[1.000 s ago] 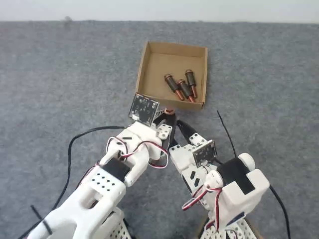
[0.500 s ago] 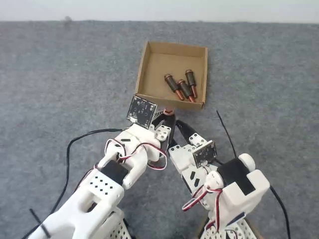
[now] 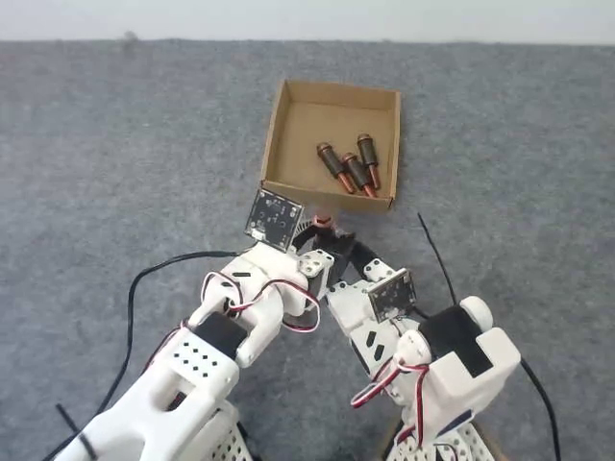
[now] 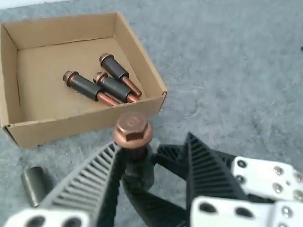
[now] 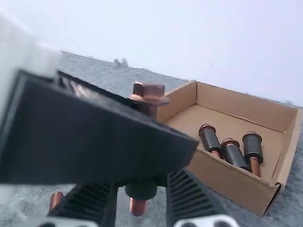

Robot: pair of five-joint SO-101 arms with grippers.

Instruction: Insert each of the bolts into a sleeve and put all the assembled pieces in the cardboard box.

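A copper bolt (image 4: 132,128) (image 5: 148,93) (image 3: 324,222) stands upright in a dark sleeve (image 4: 138,176) (image 5: 141,189), its tip poking out below. My right gripper (image 5: 142,182) (image 3: 344,252) is shut on the sleeve. Around the bolt's shaft my left gripper (image 4: 154,142) (image 3: 322,240) is open, one finger (image 4: 102,175) against the shaft, the other apart. Just beyond them the cardboard box (image 3: 332,88) (image 4: 85,120) (image 5: 227,182) holds three assembled pieces (image 3: 348,168) (image 4: 106,85) (image 5: 227,146).
A loose dark sleeve (image 4: 33,187) stands on the grey carpet in front of the box. A loose copper bolt (image 5: 56,199) lies on the carpet near the grippers. Black cables (image 3: 437,254) trail beside both arms.
The bolt head has sunk a little toward the sleeve. The left gripper has opened, and the left arm shifted slightly.
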